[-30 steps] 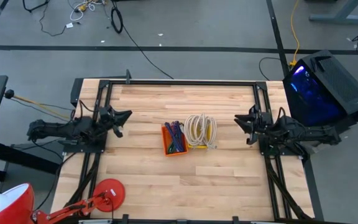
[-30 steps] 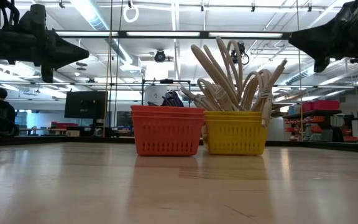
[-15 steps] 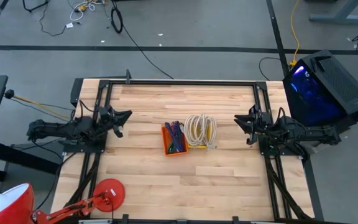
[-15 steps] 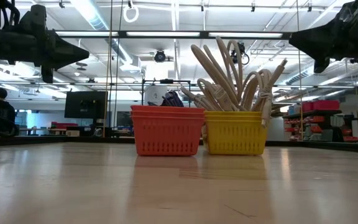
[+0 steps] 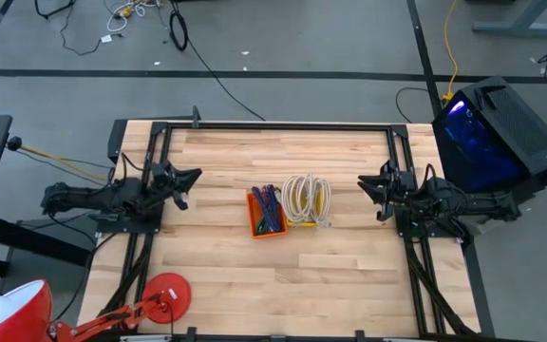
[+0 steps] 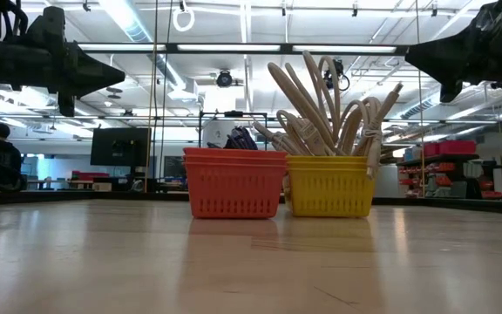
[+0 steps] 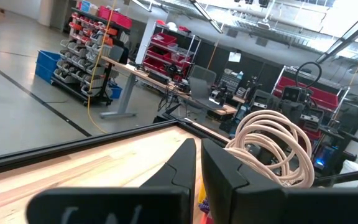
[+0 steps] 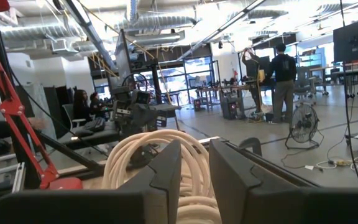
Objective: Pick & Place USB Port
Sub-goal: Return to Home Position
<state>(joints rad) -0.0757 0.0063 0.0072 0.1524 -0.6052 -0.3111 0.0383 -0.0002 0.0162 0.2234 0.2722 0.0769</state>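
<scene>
Two small baskets stand side by side on their bases mid-table. The orange basket (image 5: 257, 226) (image 6: 234, 183) holds dark blue and purple cables (image 5: 268, 207). The yellow basket (image 5: 323, 198) (image 6: 331, 185) holds coiled beige cables (image 5: 304, 197) (image 6: 321, 105) (image 7: 272, 143) (image 8: 142, 162) that stick up above its rim. My left gripper (image 5: 196, 176) (image 6: 116, 74) (image 7: 199, 152) hovers near the table's left edge, shut, pointing at the baskets. My right gripper (image 5: 361, 182) (image 6: 412, 54) (image 8: 196, 155) hovers near the right edge, its fingers a narrow gap apart, empty.
A red desk lamp (image 5: 164, 294) stands on its round base at the near left corner; its arm (image 8: 11, 106) shows in the right wrist view. A black computer case (image 5: 492, 133) with a blue glow sits beyond the right edge. Black frame rails (image 5: 273, 124) border the tabletop.
</scene>
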